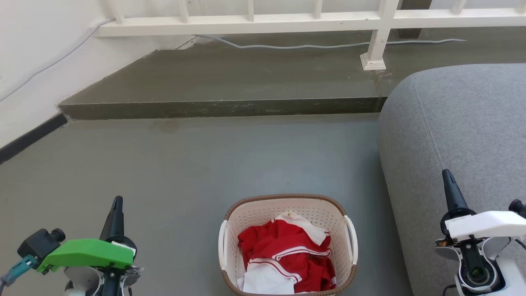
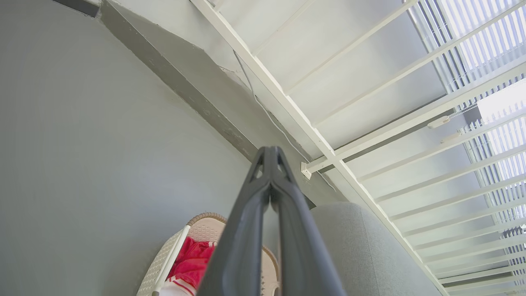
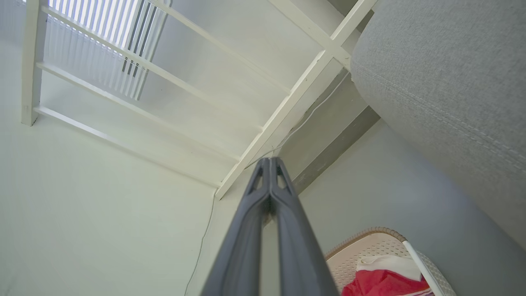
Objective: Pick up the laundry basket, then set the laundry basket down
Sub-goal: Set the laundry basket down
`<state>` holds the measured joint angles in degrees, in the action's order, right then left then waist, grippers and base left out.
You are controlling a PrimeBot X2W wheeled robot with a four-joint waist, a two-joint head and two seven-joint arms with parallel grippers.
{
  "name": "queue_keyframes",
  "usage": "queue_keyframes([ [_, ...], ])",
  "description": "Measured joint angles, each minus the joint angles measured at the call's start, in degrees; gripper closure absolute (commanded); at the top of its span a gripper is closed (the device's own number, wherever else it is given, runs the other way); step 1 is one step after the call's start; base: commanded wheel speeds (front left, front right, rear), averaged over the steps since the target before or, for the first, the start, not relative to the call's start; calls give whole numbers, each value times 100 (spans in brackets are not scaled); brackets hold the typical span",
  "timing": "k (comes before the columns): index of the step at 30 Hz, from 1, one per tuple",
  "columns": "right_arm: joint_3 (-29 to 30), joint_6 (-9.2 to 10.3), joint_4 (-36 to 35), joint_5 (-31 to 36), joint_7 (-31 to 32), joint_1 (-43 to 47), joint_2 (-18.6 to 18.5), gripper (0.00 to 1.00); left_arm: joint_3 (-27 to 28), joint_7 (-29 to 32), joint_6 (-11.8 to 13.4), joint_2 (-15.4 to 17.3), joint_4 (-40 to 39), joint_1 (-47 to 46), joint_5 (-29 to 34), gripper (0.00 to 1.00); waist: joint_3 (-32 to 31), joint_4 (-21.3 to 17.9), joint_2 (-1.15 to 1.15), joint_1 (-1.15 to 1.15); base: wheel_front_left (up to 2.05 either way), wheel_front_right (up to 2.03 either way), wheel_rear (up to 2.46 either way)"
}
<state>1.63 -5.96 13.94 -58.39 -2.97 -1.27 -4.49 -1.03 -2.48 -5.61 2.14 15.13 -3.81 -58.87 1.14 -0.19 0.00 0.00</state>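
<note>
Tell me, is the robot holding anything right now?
No, nothing. The left gripper and the right gripper are both shut and empty, and the basket sits on the floor between them, untouched.

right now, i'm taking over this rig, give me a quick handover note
Left claw: shut, empty, to the basket's left.
Right claw: shut, empty, to the basket's right, by the grey fabric sofa.
Cream-white perforated plastic laundry basket with a brown woven-look rim: on the grey floor, between the claws, holding red and white clothes.
Done: nothing yet; neither claw touches it.
Left: grip the white side handles, lift, set down.
</note>
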Motion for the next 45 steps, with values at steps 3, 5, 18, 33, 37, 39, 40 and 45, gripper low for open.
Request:
queue_keyframes([
  [3,33,-1,10,-224,58,-10,11,100,48,52,-1,-1,11,0,-196,100,-7,1,0,0,0,0,0],
  [5,62,-1,23,-360,102,-30,23,100,76,101,-3,-1,13,0,-349,100,-11,2,0,0,0,0,0],
  [18,234,-9,68,-1296,363,-76,89,100,241,353,-64,-2,37,-1,-1257,100,-39,7,0,0,0,0,0],
  [33,421,-56,134,-2312,639,-146,145,100,421,643,-96,-4,58,-2,-2263,100,-70,13,0,0,0,0,0],
  [37,477,-57,142,-2603,720,-186,174,100,466,704,-115,-4,67,-3,-2544,100,-78,15,0,0,0,0,0],
  [39,508,-57,155,-2729,760,-186,182,100,487,754,-121,-5,69,-3,-2680,100,-83,16,0,0,0,0,0],
  [40,522,-58,159,-2805,771,-186,189,100,494,759,-123,-5,70,-3,-2742,100,-85,16,0,0,0,0,0],
  [45,581,-59,176,-3163,881,-190,210,100,564,879,-126,-7,75,-3,-3100,100,-96,18,0,0,0,0,0],
])
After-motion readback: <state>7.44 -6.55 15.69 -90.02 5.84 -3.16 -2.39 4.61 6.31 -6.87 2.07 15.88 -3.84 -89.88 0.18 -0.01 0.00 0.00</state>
